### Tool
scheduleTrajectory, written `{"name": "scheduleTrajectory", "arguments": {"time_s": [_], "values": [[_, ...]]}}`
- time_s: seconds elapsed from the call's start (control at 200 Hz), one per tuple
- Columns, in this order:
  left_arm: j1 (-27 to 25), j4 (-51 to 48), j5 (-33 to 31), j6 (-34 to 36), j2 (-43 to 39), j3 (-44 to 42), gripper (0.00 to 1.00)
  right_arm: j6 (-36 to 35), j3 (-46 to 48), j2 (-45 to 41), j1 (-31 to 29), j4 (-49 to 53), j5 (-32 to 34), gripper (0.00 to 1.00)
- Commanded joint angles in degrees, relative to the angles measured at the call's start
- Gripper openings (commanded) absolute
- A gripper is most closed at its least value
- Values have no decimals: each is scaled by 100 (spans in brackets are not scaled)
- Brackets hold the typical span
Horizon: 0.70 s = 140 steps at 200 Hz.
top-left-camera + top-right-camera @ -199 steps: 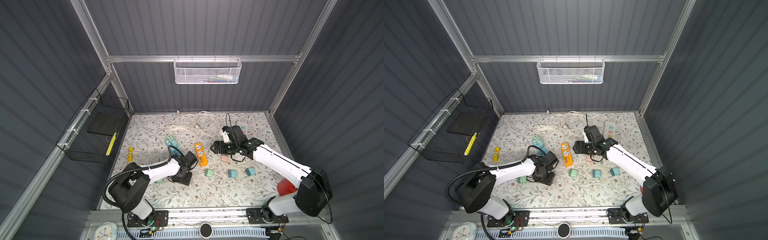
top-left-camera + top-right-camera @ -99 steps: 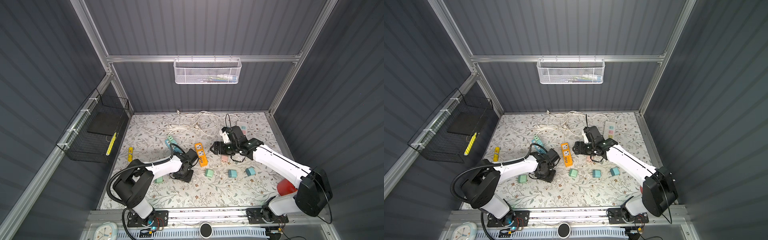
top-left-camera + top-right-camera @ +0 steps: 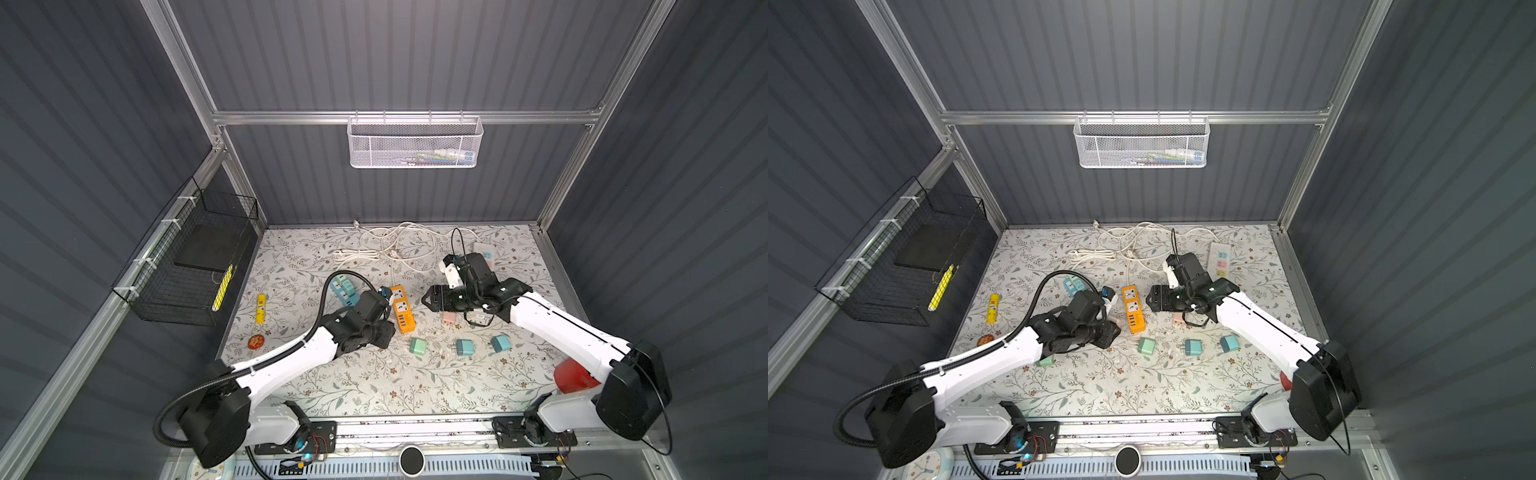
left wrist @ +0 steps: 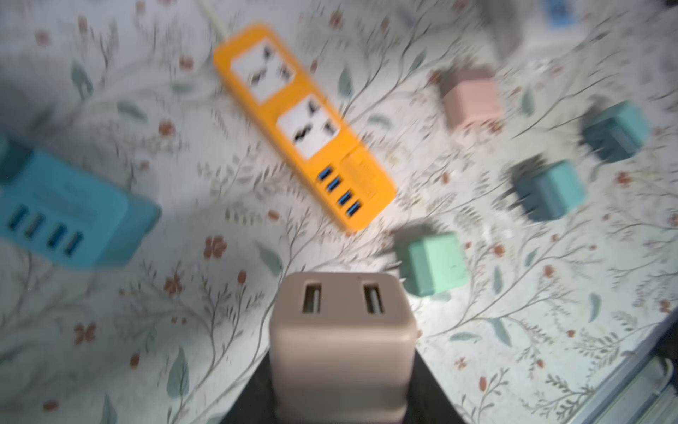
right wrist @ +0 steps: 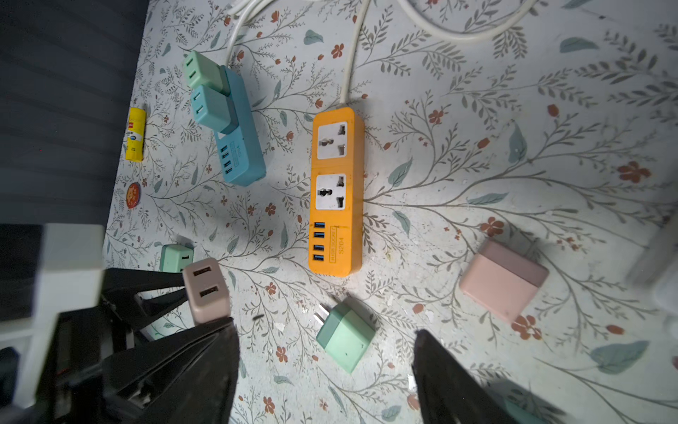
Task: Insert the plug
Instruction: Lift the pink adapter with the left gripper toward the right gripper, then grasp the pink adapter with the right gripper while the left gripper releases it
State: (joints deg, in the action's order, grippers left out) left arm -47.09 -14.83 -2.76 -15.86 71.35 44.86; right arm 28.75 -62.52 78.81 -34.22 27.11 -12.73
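My left gripper [image 4: 343, 385] is shut on a beige plug [image 4: 341, 330], a cube with two USB slots on its face. It hangs well above the mat. In the right wrist view the same beige plug [image 5: 205, 290] sits between the left arm's black fingers. The orange power strip [image 3: 402, 309] [image 5: 335, 191] lies just beyond, with both of its sockets empty. In both top views the left gripper [image 3: 384, 332] [image 3: 1111, 332] is at the strip's near left corner. My right gripper [image 3: 428, 299] [image 5: 324, 328] hovers open to the right of the strip, holding nothing.
A blue strip [image 3: 345, 286] carries two plugs. Loose on the mat are a pink plug [image 3: 449, 319], a green plug [image 3: 417, 345] and teal plugs [image 3: 464, 347]. White cords [image 3: 395, 245] and a white strip [image 3: 484, 253] lie at the back. A red cup [image 3: 575, 376] stands front right.
The left gripper has closed on the beige plug and moved back and right towards the orange strip. The right gripper has narrowed a little and stayed in place.
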Motion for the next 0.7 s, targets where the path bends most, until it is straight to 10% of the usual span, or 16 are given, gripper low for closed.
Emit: {"name": "scheduleTrajectory", "arguments": {"time_s": [0.0, 0.375, 0.695], "values": [[-107, 2118, -17, 810, -336, -597, 20, -251, -180, -308, -6, 266, -132, 71], [-125, 3012, 619, 1895, 74, -479, 19, -521, -491, -291, -52, 293, -1422, 56], [-125, 2920, 745, 1950, 21, -474, 21, -600, -656, 468, -585, 104, -1256, 50]]}}
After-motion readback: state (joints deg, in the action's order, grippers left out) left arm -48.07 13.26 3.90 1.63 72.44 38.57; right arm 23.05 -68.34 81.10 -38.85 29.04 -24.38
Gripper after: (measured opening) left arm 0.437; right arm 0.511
